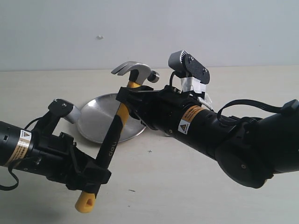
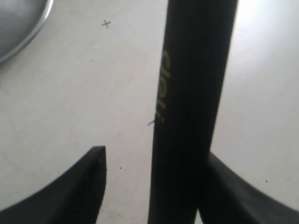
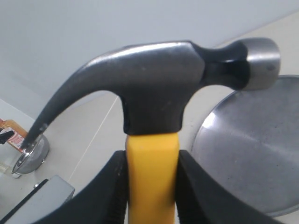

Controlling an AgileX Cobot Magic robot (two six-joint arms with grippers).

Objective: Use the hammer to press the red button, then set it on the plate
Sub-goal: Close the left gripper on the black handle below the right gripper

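The hammer [image 1: 113, 140] slants across the middle of the scene, with its steel head high and toward the far side and its yellow end low near the front edge. I cannot tell whether that end touches the tabletop [image 1: 163, 186]. The right pincer [image 1: 130, 95] is clamped on the hammer's yellow neck just under the head. In the right wrist view, the pincer [image 3: 152, 158] has its 2 black fingers [image 3: 198, 191] pressed against either side of the neck. The left pincer [image 1: 96, 175] sits lower down, around the black grip just above the yellow end, and it is partly open. In the left wrist view [image 2: 156, 154], 1 ribbed finger [image 2: 84, 186] stands clear of the handle with bare tabletop showing in the gap. The other finger lies against or just beside the handle, so this pincer surrounds the handle without squeezing it. The plate [image 1: 96, 121] lies flat on the tabletop behind the handle. In the exterior view the hammer's head appears above the plate's far right rim. The plate also shows beyond the head in the right wrist view [image 3: 252, 154].
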